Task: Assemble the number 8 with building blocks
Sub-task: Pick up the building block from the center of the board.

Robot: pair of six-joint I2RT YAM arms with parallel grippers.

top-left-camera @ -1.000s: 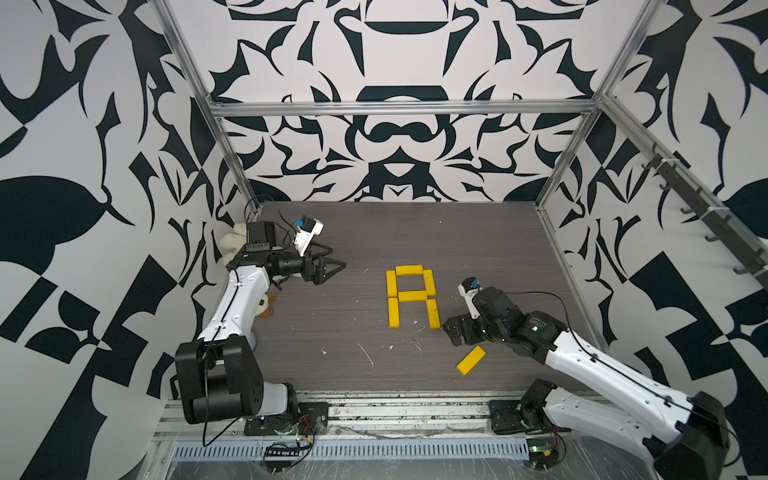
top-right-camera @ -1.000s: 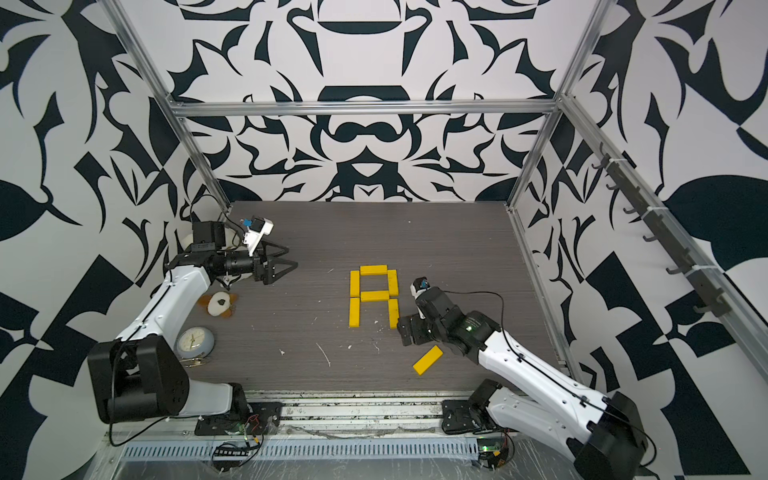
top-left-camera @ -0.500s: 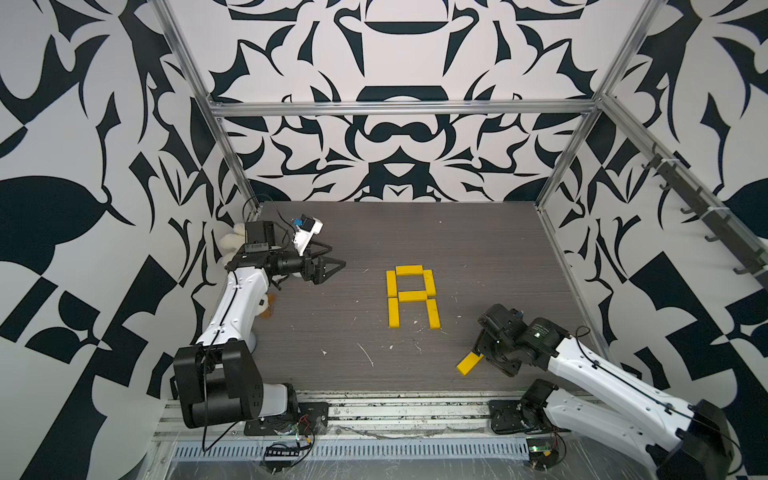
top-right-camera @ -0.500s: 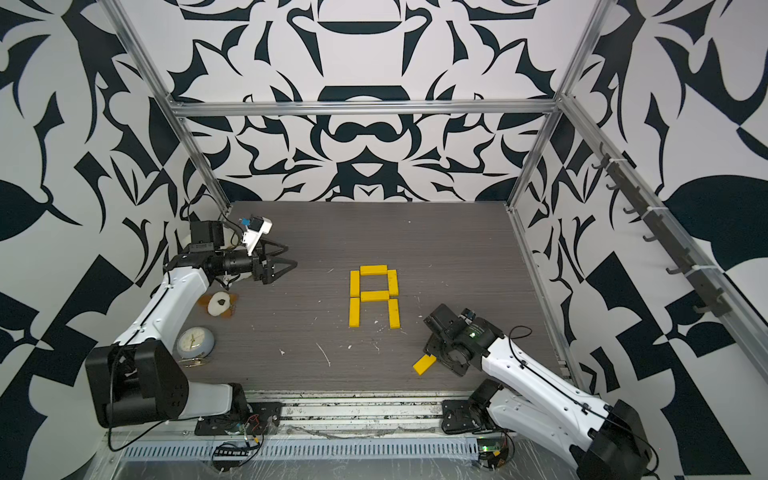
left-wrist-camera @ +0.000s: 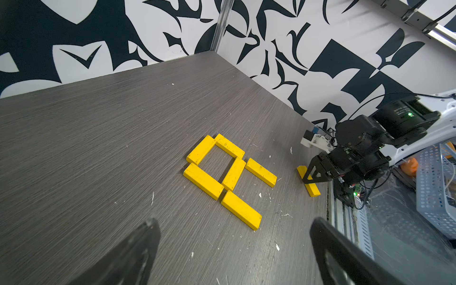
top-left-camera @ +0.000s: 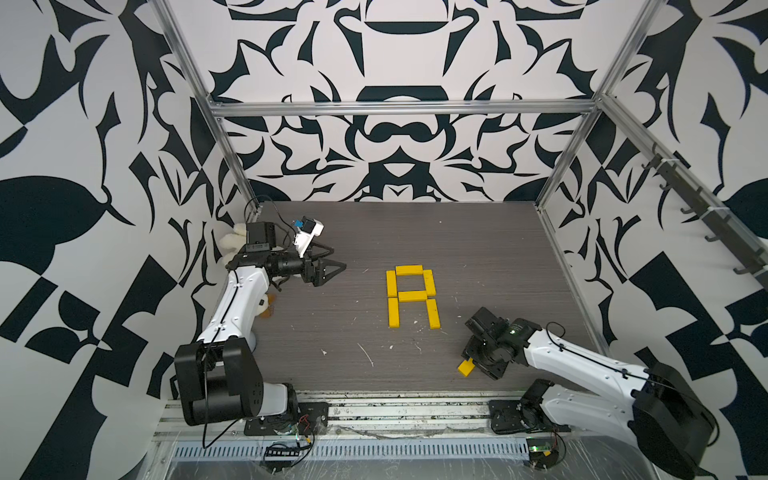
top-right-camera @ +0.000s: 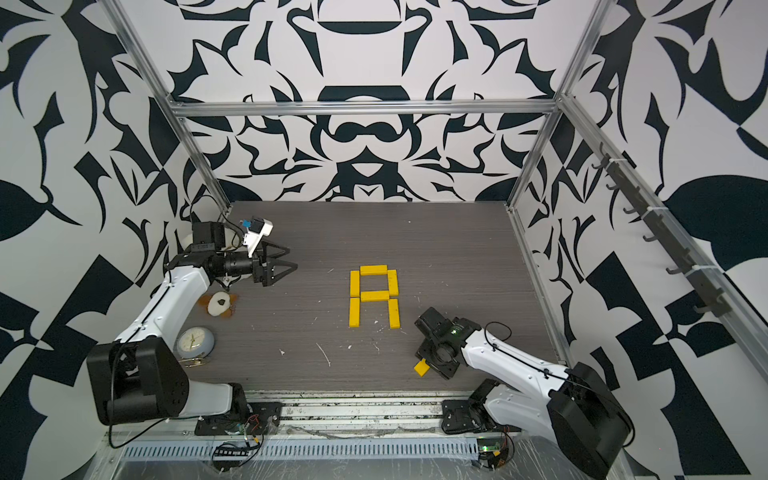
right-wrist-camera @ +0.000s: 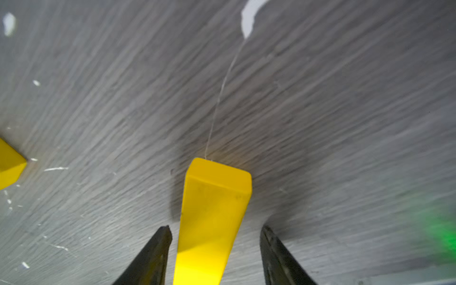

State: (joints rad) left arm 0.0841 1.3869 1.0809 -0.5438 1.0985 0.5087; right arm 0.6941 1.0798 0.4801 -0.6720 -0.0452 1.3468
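Six yellow bars (top-left-camera: 409,270) lie on a scratched grey worktop (top-left-camera: 478,249) inside black-and-white walls (top-left-camera: 395,145); the left gripper (top-left-camera: 338,258) gapes empty, and the half-spread right gripper (right-wrist-camera: 215,230) straddles a seventh bar (right-wrist-camera: 217,197) without touching it.

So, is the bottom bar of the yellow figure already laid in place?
No, the yellow figure is open at the end toward the arms' bases, and the seventh bar lies apart, between the right claw's fingers.
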